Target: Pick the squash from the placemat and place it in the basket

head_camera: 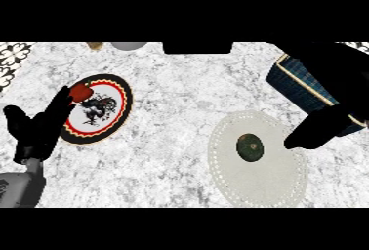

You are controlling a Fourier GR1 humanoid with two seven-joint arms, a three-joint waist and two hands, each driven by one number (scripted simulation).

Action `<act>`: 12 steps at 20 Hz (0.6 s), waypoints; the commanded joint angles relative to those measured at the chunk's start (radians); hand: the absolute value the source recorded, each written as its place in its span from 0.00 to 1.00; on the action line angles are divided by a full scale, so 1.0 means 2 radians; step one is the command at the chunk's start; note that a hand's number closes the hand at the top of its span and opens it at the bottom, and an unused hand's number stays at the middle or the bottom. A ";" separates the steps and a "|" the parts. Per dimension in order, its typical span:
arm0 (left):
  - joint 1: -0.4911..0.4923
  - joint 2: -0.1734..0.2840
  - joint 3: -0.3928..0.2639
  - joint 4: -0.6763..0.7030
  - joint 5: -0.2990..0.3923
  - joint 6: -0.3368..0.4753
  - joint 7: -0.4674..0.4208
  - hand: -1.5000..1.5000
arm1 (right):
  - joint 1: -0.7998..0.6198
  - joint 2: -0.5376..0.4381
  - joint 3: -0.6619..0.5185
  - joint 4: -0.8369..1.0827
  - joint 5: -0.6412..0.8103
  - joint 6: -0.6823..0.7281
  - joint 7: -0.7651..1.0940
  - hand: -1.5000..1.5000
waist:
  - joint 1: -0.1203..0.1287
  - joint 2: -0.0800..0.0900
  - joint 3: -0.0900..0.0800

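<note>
While the dark green, round squash [250, 146] lies near the middle of the pale, lace-edged round placemat [257, 161], its stem end is turned upward toward the view, so no long axis can be made out. The right robot hand [315, 131] is seen just beside the squash, over the placemat's right edge, as a dark shape; whether its fingers are open or closed cannot be told. A dark blue basket with a tan rim [302, 85] is partly hidden behind the right arm, at the upper right. The left robot hand [36, 128] is held open, fingers up, at the left edge, overlapping a round rooster-patterned plate [99, 108]. Bare mottled grey stone bench [173, 97] is left between plate and placemat.
</note>
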 commanded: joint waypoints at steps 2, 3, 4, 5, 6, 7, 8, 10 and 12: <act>0.010 -0.006 0.001 -0.018 -0.002 -0.002 0.006 0.50 | 0.019 -0.042 -0.071 -0.017 -0.101 0.092 0.021 0.00 | 0.004 0.003 0.001; -0.009 0.002 0.018 0.007 0.002 -0.006 -0.001 0.50 | 0.038 -0.051 -0.088 -0.062 -0.127 0.089 0.040 0.00 | -0.003 0.002 0.001; 0.008 -0.013 0.003 0.013 -0.011 -0.005 -0.018 0.50 | 0.059 -0.059 -0.111 -0.057 -0.133 0.085 0.021 0.00 | -0.001 0.003 0.001; 0.002 -0.003 0.012 -0.005 -0.007 -0.006 -0.007 0.50 | 0.054 -0.043 -0.108 -0.074 -0.153 0.084 0.048 0.00 | 0.002 0.003 0.001; 0.005 0.012 0.025 -0.004 0.009 -0.030 0.000 0.50 | 0.094 -0.038 -0.112 -0.057 -0.124 0.073 -0.003 0.00 | 0.004 0.004 0.002; -0.002 -0.009 0.015 0.012 -0.010 -0.003 -0.011 0.50 | 0.133 -0.062 -0.140 -0.120 -0.152 0.067 0.010 0.00 | -0.006 0.002 0.002; -0.019 -0.003 0.015 0.012 -0.012 -0.007 0.006 0.50 | 0.152 -0.063 -0.160 -0.121 -0.143 0.064 -0.010 0.00 | -0.005 0.003 0.002; 0.021 -0.018 0.006 -0.043 -0.017 0.015 0.009 0.50 | 0.220 -0.049 -0.175 -0.151 -0.093 0.039 -0.062 0.00 | -0.002 0.002 0.003; -0.015 -0.012 0.012 0.002 -0.018 -0.005 0.016 0.50 | 0.230 -0.025 -0.191 -0.138 -0.068 0.039 -0.082 0.00 | 0.001 0.004 0.002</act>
